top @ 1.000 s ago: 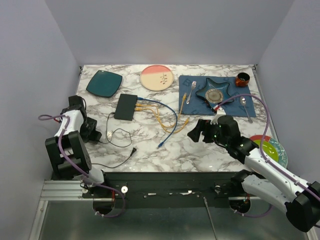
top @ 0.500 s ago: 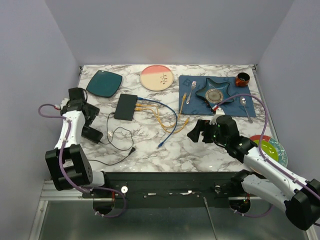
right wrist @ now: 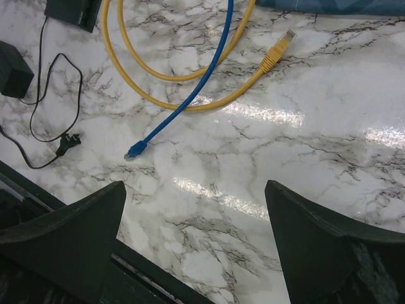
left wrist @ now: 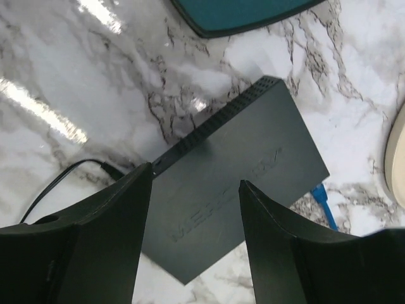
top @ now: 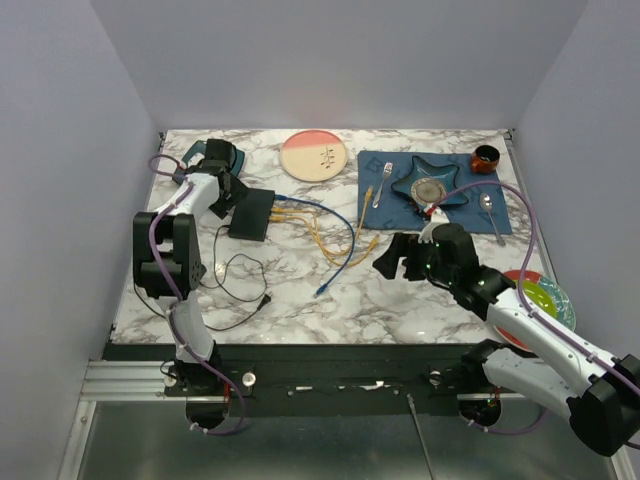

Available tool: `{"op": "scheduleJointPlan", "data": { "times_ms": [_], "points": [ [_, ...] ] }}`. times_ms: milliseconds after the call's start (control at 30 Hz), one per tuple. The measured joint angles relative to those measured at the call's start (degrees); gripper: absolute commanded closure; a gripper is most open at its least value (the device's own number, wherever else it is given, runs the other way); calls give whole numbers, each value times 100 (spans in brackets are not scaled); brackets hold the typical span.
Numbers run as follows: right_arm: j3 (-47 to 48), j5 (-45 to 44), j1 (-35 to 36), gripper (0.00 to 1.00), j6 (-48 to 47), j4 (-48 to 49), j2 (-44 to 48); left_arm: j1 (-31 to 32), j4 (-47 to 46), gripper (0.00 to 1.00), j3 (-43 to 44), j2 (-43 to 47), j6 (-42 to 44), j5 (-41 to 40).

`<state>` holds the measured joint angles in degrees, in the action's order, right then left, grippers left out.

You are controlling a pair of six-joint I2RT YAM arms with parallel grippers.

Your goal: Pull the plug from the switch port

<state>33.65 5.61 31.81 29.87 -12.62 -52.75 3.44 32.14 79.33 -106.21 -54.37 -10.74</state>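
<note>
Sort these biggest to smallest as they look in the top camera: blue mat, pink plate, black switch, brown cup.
1. blue mat
2. pink plate
3. switch, not far behind the plate
4. brown cup

Switch point(left wrist: 237, 190): matte black plastic. Table point(right wrist: 304, 158): glossy white marble, grey veins.

Left gripper point(left wrist: 193, 190): jaws apart, framing the switch point(left wrist: 253, 145), which lies flat on the marble tabletop point(left wrist: 76, 76). Contact with the switch: cannot tell. Blue plug point(left wrist: 321, 196) at its right edge, thin black cord point(left wrist: 57, 180) at its left. Teal plate point(left wrist: 240, 12) at top.
</note>
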Motion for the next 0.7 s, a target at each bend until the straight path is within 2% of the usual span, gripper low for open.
{"op": "scheduleJointPlan", "data": {
  "times_ms": [200,367,567,700],
  "points": [
    [232,9,0,0,-22,-48,-350,22,96,20,1038,-1010,-9,-57],
    [382,26,0,0,-39,-39,-614,44,103,19,1362,-1320,-4,-94],
    [389,72,0,0,-46,-44,-861,127,17,25,1386,-1502,39,-17],
    [389,111,0,0,-42,-35,-844,282,-468,25,914,-1296,109,15]
  ]
}}
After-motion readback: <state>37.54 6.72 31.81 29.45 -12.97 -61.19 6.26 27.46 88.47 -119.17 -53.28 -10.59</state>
